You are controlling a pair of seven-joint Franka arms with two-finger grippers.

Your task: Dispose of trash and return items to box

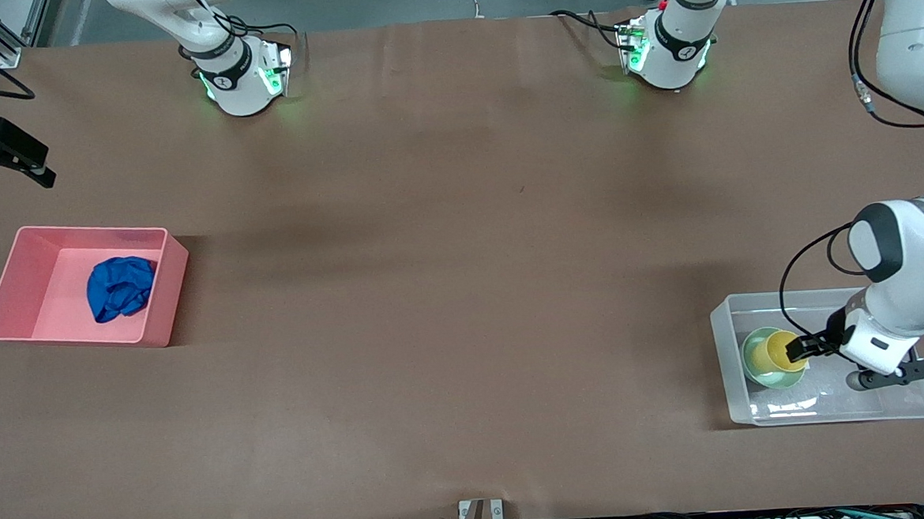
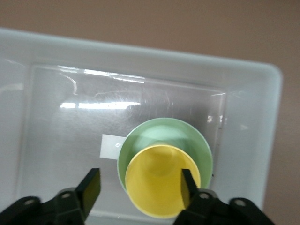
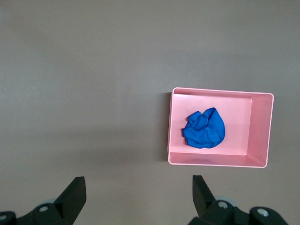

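The right arm is mostly cut off: in the front view only its base at the top and a dark piece of its gripper at the upper-left edge of the frame show. The right gripper (image 3: 139,194) appears also in its own wrist view, where the two fingertips rise from the bottom edge spread wide with nothing between them, high over bare brown table (image 1: 448,292). Farther off in that view lies the pink bin (image 3: 219,160), and the blue cloth wad (image 3: 204,128) sits on its floor, well apart from the gripper. In the front view the pink bin (image 1: 6,315) is at the middle left of the frame, with the wad (image 1: 121,287) inside.

The left gripper (image 1: 803,345) is above the clear box (image 1: 734,403) at the lower right of the front view, and the arm's white wrist hides much of the box's interior. The yellow cup (image 1: 781,351) stands nested in the mint-green bowl (image 1: 756,359), on the box floor. In the left wrist view the gripper (image 2: 140,186) is open: both fingers are above the cup (image 2: 159,185), clear of it. The cup covers much of the bowl (image 2: 187,138), and the bowl partly hides a white sticker (image 2: 110,146) on the box (image 2: 262,140) floor.
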